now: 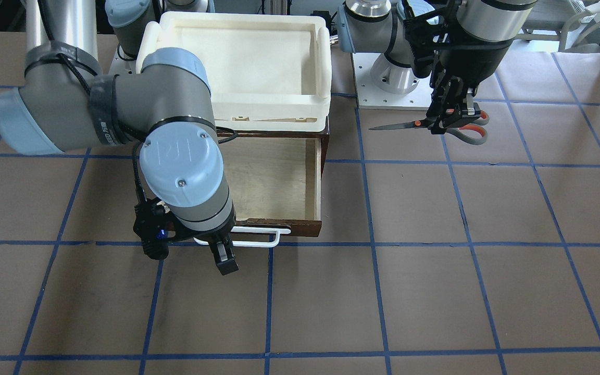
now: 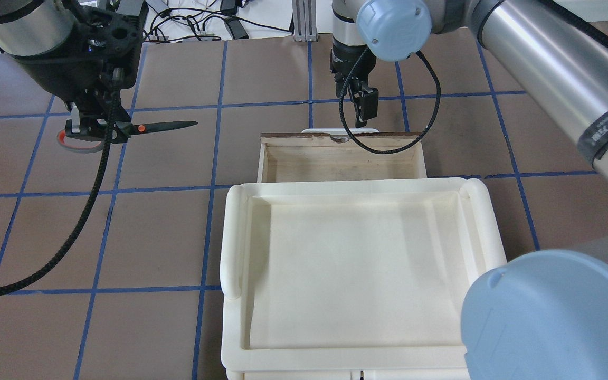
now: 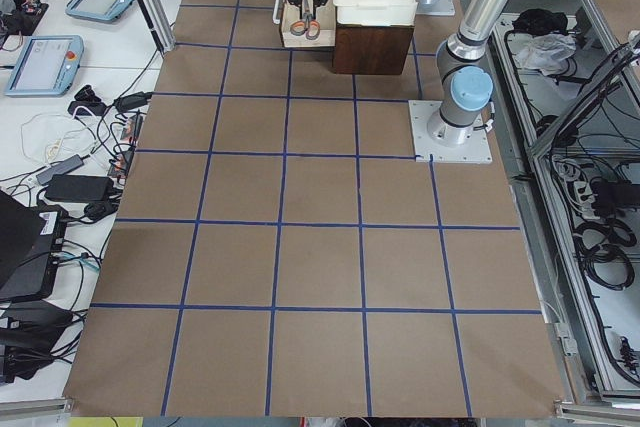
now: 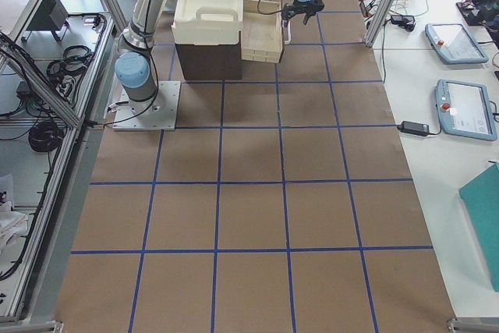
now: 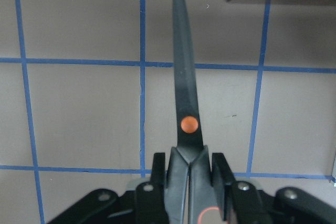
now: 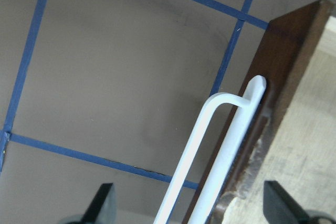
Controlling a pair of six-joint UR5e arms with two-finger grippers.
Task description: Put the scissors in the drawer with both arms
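The scissors (image 1: 409, 125) have dark blades and grey, orange-lined handles. My left gripper (image 1: 448, 122) is shut on them near the pivot and holds them level over the table, blades pointing toward the drawer; they also show in the overhead view (image 2: 161, 126) and the left wrist view (image 5: 185, 93). The dark brown drawer (image 1: 319, 177) stands pulled open, its pale interior empty. My right gripper (image 1: 224, 255) is open at the white bar handle (image 1: 258, 240). In the right wrist view, the handle (image 6: 210, 145) lies between the spread fingers (image 6: 105, 205).
A cream-white plastic tray (image 1: 326, 67) sits on top of the cabinet above the open drawer, also in the overhead view (image 2: 357, 184). The table is brown with a blue tape grid. The left arm's base plate (image 1: 383, 94) is beside the scissors.
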